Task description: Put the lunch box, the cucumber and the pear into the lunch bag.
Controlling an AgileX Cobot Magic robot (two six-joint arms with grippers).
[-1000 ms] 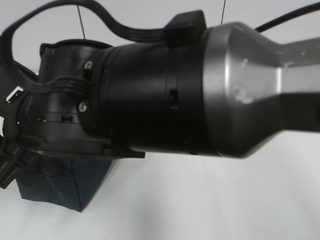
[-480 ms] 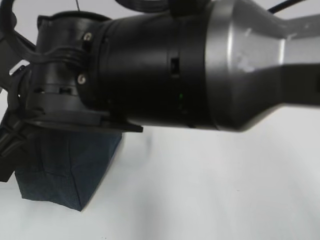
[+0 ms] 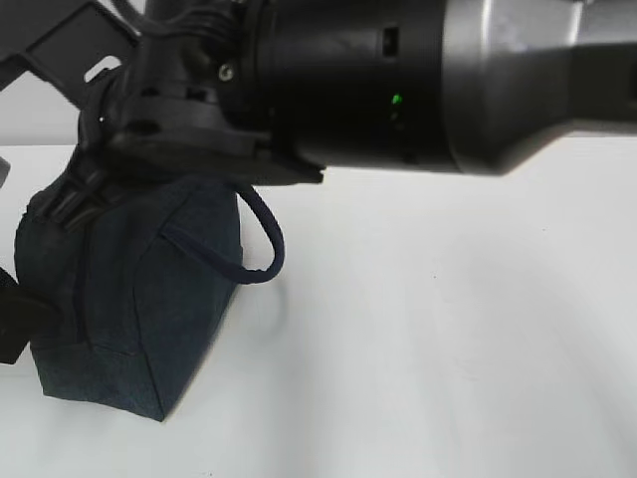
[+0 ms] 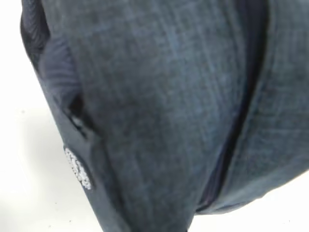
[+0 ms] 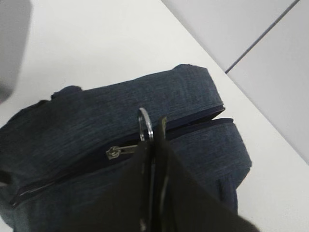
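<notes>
The dark navy lunch bag (image 3: 129, 299) stands at the left on the white table, with its strap handle (image 3: 261, 239) looping out to the right. My right gripper (image 5: 153, 133) is shut on the bag's metal ring pull (image 5: 145, 123). The zipper slider (image 5: 113, 152) lies just left of it on the bag's top (image 5: 120, 106). In the exterior view the right arm (image 3: 398, 80) fills the top of the frame above the bag. The left wrist view shows only bag fabric (image 4: 159, 111) up close, with no fingers visible. The lunch box, cucumber and pear are out of view.
The white table (image 3: 448, 329) stretches to the right of the bag. A dark part (image 3: 12, 324) at the left edge touches the bag's side. A grey wall panel (image 5: 270, 58) rises beyond the table's far edge.
The right arm has risen in the exterior view, uncovering the bag's top and strap handle. The bag stays in place.
</notes>
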